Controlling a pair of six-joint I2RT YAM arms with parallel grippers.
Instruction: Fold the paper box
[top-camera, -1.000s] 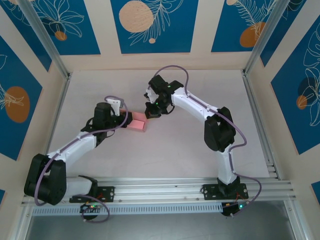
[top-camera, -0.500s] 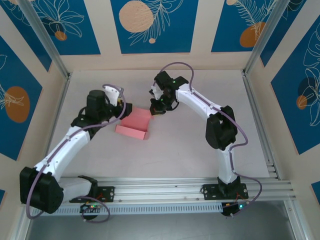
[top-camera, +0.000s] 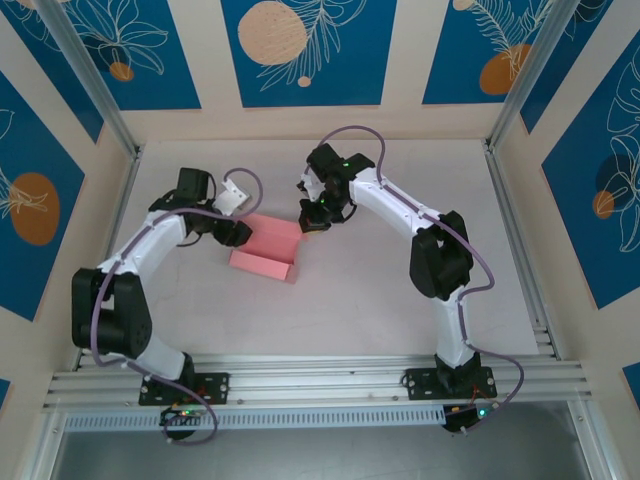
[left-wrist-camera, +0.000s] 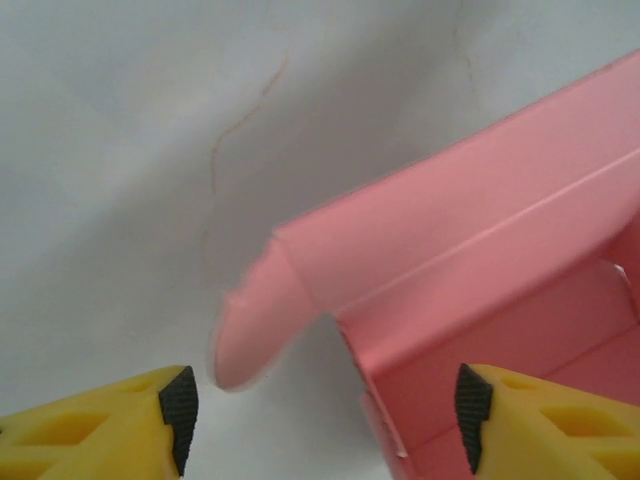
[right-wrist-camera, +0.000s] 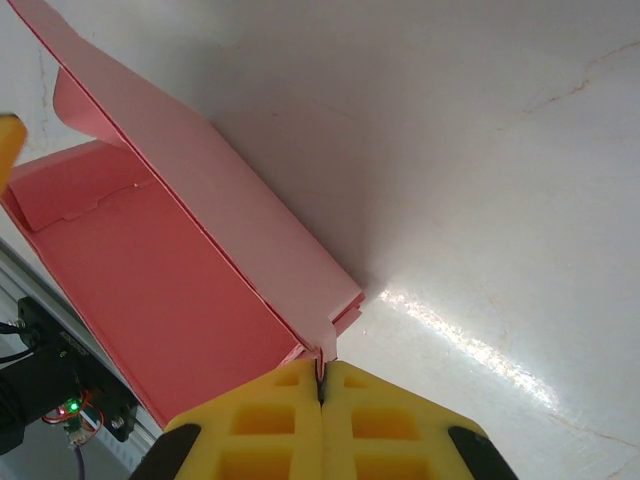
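The left pincer (left-wrist-camera: 325, 415) stands wide, its two yellow fingers (left-wrist-camera: 90, 430) with dark pads spread well apart and gripping nothing. Just ahead of it, in the gap between the fingers, is one corner of the paper box (left-wrist-camera: 480, 260). A rounded pink flap sticks out toward the left finger, a raised wall runs away up and to the right, and the box's inside reaches toward the right finger. Whether that finger touches the card I cannot tell. Beyond the flap is the white table (left-wrist-camera: 120, 150)

The right pincer (right-wrist-camera: 322, 385) is closed tight, its yellow fingers pressed together on the thin edge of a pink wall at the box's corner, so it holds the paper box there. From this pincer the wall runs away up and to the left, with the open inside of the box on its left and bare table on its right

From above, the paper box is held up above the table between the two pincers, the left one at its left end and the right one at its far right corner
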